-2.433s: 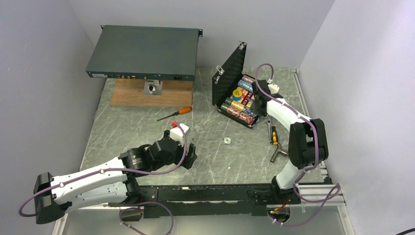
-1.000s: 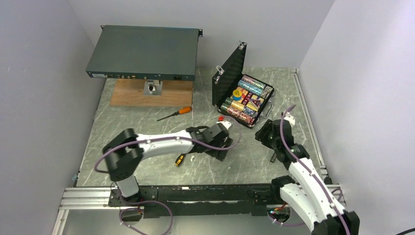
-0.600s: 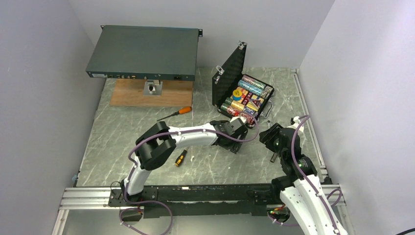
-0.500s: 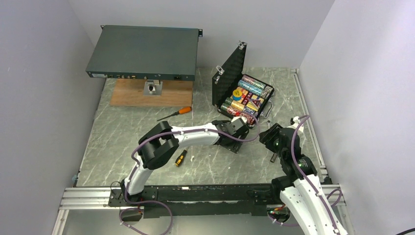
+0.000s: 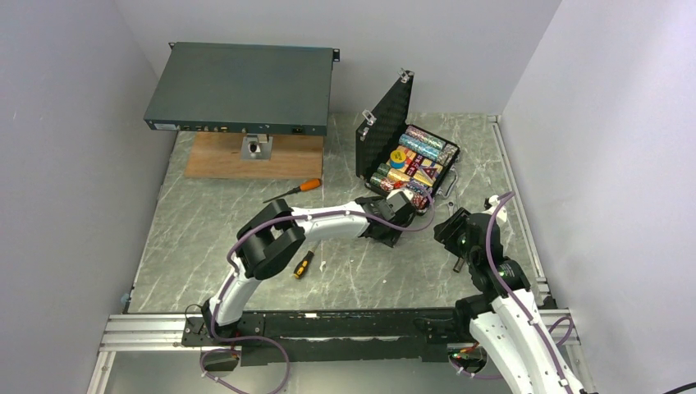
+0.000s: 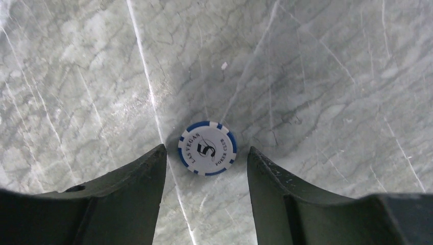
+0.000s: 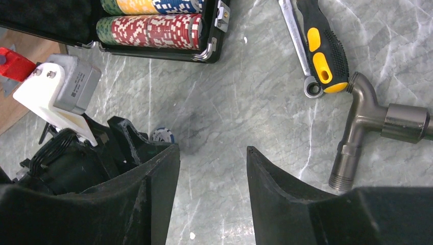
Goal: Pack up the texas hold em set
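Note:
The black case (image 5: 443, 174) lies open at the far right with its lid (image 5: 386, 123) upright and multicoloured chip rows (image 5: 408, 162) inside. Its front row of red-white chips (image 7: 153, 30) shows in the right wrist view. A loose white chip with blue edge marks and a "5" (image 6: 207, 148) lies flat on the marble just in front of the case. My left gripper (image 6: 207, 155) is open and hangs over the chip, its fingertips on either side. The chip (image 7: 163, 135) also peeks out beside the left gripper (image 5: 392, 215). My right gripper (image 7: 212, 150) is open and empty, to the right of it.
A wrench (image 7: 297, 48), a yellow-and-black screwdriver (image 7: 322, 43) and a metal T-fitting (image 7: 367, 117) lie right of the case. An orange screwdriver (image 5: 294, 190) and another (image 5: 302, 264) lie mid-table. The dark-green rack unit (image 5: 242, 86) rests on a wooden board (image 5: 253, 156). A red piece (image 7: 11, 64) shows left.
The left arm has swung across from the near left to the case's front and edged a little farther. The right arm pulled back from the case and now holds still.

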You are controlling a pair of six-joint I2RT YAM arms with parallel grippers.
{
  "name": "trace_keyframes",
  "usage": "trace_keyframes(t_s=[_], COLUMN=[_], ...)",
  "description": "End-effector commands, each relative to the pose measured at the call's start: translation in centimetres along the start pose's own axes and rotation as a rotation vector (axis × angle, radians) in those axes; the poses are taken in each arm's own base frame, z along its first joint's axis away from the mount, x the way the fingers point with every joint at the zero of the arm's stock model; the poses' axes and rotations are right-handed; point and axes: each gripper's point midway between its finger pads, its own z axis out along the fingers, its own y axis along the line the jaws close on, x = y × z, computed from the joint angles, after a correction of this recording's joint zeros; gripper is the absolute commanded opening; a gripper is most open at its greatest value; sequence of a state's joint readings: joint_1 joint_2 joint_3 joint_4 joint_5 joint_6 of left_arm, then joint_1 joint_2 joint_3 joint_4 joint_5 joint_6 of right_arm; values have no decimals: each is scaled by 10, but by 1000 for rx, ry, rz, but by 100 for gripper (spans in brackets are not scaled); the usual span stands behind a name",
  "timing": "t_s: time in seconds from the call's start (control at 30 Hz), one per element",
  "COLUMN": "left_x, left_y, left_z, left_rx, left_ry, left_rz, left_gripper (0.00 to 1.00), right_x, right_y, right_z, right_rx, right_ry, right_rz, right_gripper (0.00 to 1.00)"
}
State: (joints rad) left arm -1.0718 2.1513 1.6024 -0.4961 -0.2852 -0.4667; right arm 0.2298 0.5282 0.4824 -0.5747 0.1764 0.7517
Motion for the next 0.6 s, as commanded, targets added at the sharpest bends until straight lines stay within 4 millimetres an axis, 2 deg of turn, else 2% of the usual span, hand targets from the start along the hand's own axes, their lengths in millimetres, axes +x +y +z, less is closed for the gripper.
trace_keyframes(t_s=[0.0,0.3,0.43,0.57], left_x=[2,8,13,21], left_y=[5,7,8,10], left_z=[11,13,13,12], left_rx=[-15,-26,-23,-23], left_ry=[15,33,47,68], left_rz=[32,45,46,48], left_gripper=[61,48,46,50], right_x=[-5,-4,-3,-2], right_y=[4,3,3,3], right_z=[0,2,2,2], right_rx=[-13,-1,-8,-7], right_ry=[-18,-2,-5,0], right_rz=[1,-6,-6,-7], right_gripper=[53,53,53,53])
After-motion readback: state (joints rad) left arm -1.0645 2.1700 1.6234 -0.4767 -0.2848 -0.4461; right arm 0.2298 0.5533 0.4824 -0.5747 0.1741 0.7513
